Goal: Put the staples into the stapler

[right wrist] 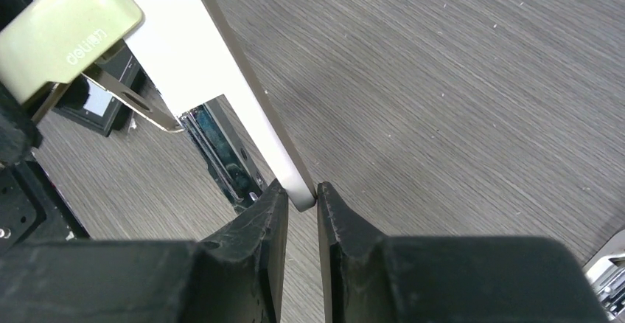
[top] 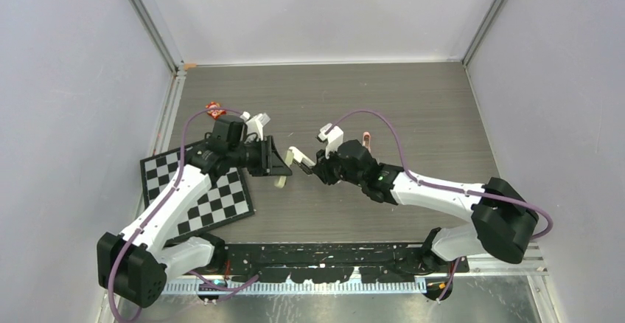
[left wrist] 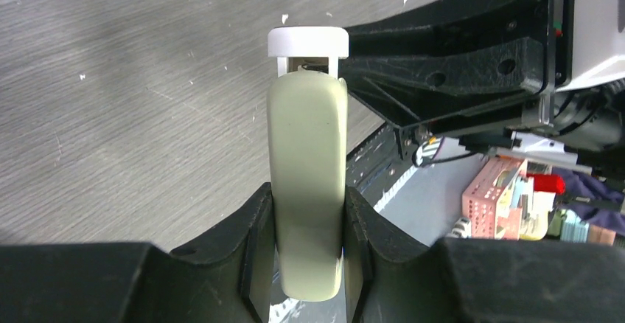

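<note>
My left gripper (top: 274, 162) is shut on the stapler (top: 281, 179), holding it above the table; in the left wrist view its pale green body (left wrist: 306, 168) is clamped between both fingers (left wrist: 254, 249). The stapler is hinged open. Its long white arm (right wrist: 214, 87) swings away from the green top (right wrist: 66, 32) and a metal tongue (right wrist: 136, 103). My right gripper (right wrist: 301, 198) is still partly open around the rounded tip of that white arm, which sits between the very ends of its fingertips. From above, the right gripper (top: 313, 169) faces the left one. The staples are not in view.
A black-and-white checkerboard mat (top: 221, 205) lies under the left arm at the table's left. A small red item (top: 214, 107) sits behind it. A pink object (top: 366, 142) lies behind the right wrist. Grey walls enclose the table on three sides.
</note>
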`<state>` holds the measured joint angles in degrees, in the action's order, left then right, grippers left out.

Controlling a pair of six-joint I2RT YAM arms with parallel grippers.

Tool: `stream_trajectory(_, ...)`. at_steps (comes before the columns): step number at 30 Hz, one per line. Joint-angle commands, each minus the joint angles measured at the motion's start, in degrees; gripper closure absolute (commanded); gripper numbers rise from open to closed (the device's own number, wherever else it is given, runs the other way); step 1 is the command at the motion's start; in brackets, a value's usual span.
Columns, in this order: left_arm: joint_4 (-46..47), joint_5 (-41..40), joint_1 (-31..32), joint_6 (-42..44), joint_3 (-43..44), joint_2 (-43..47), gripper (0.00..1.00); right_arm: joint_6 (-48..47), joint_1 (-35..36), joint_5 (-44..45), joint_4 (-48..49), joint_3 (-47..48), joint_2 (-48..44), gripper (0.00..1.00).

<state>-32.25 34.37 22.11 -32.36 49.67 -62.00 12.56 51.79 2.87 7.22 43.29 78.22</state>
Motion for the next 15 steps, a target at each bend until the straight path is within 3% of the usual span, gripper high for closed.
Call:
stream_trajectory(1,-7.2,7.3,-0.2,6.4,4.0,3.4,1.00,-4.9,-1.1,4.2,6.3,-5.1,-3.4,0.75)
stream_trajectory(8,-12.6,9.2,-0.2,11.2,5.5,3.8,1.00,-11.0,-1.1,-0.3,19.9,-13.2,-6.4,0.75)
stream_trajectory(15,-19.5,11.3,-0.2,16.9,7.2,3.4,1.00,-15.7,-1.1,-0.8,21.5,-13.5,-5.9,0.75)
